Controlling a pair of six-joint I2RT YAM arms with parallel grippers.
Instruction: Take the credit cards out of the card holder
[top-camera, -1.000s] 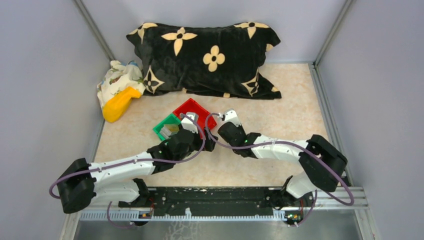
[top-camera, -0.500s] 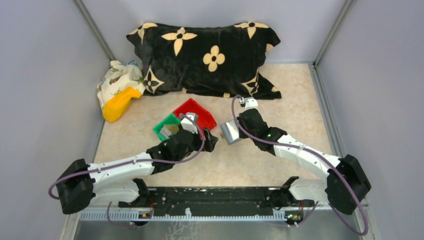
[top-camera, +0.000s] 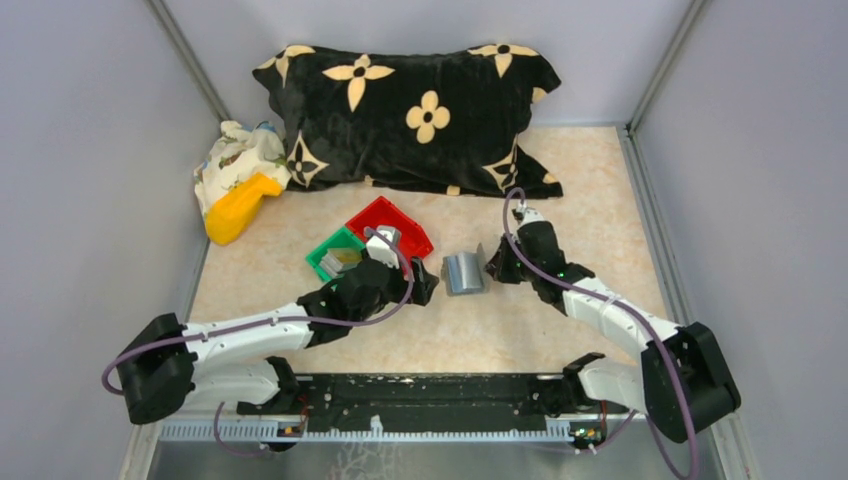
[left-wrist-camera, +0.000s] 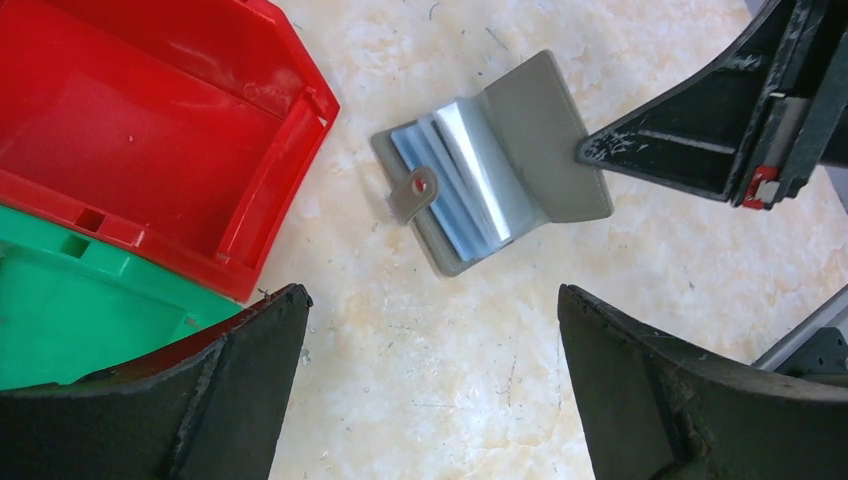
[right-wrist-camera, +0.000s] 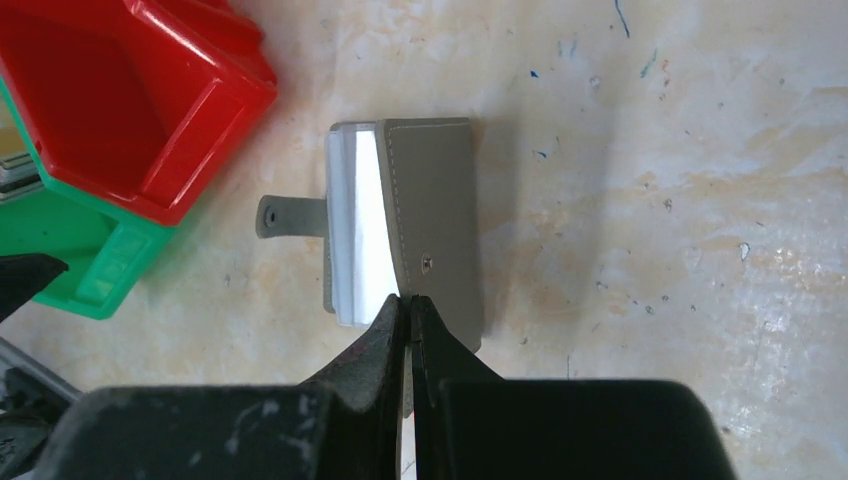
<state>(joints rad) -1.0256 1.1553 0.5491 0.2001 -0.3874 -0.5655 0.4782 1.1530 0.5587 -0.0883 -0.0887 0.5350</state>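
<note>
Grey card holder (right-wrist-camera: 440, 220) lies open, R fingers (right-wrist-camera: 378, 352) closed at its edge.

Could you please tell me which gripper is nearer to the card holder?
Right. The right gripper has its closed tips at the card holder cover's edge; the left gripper, open, sits short of it, with table showing between.

Near edge of card holder (right-wrist-camera: 430, 220) behind right hand (right-wrist-camera: 408, 302); green bin (top-camera: 324, 247) contents indistinct.
</note>
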